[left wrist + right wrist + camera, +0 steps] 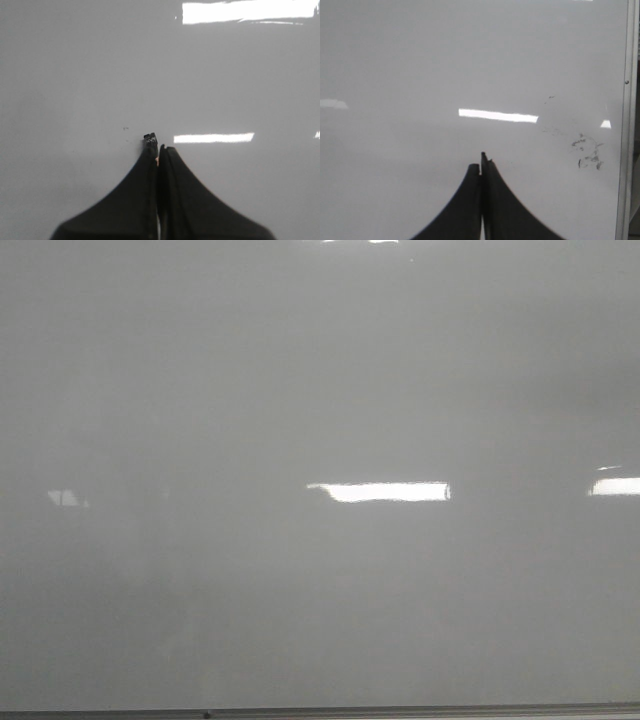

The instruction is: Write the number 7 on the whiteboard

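Observation:
The whiteboard point(300, 390) fills the front view, pale grey and glossy, with bright light reflections. No number 7 shows on it in any view. Neither gripper shows in the front view. In the left wrist view my left gripper point(159, 150) is shut, and the small black end of a marker point(150, 138) with white lettering sticks out past its fingertips, in front of the board point(75, 75). In the right wrist view my right gripper point(481, 162) is shut with nothing seen between its fingers, facing the board point(420, 60).
A thin grey metal rim point(320, 710) runs along the board's bottom edge. In the right wrist view a metal side rim point(625, 120) bounds the board, with faint black marker smudges point(586, 151) near it. A tiny dark speck point(125, 128) sits on the board by the marker.

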You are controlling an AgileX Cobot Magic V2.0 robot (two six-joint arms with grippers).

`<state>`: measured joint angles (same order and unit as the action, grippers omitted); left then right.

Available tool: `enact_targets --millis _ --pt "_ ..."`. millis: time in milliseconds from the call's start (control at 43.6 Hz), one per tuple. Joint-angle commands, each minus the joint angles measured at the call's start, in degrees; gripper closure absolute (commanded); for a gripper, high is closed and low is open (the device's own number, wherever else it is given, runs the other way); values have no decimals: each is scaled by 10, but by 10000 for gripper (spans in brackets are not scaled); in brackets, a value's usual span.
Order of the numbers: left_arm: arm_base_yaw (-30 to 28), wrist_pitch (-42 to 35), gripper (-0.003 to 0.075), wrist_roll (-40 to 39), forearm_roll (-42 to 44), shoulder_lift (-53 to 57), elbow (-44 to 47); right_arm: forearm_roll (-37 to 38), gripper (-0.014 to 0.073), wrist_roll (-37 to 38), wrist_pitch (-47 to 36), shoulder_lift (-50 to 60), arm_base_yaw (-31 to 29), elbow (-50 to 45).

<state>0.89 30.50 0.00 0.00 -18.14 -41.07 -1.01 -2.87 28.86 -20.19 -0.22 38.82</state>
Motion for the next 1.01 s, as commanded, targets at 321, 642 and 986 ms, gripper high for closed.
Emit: enact_targets --millis 321,642,986 --pt "2 36 741 0 -4 -131 -34 -1 661 -6 -17 -165 1 52" --pt "2 43 741 0 -4 -179 -34 -6 657 -8 -3 -230 26 52" --pt "2 13 544 0 -4 -240 -34 -6 174 -15 -5 -233 69 52"
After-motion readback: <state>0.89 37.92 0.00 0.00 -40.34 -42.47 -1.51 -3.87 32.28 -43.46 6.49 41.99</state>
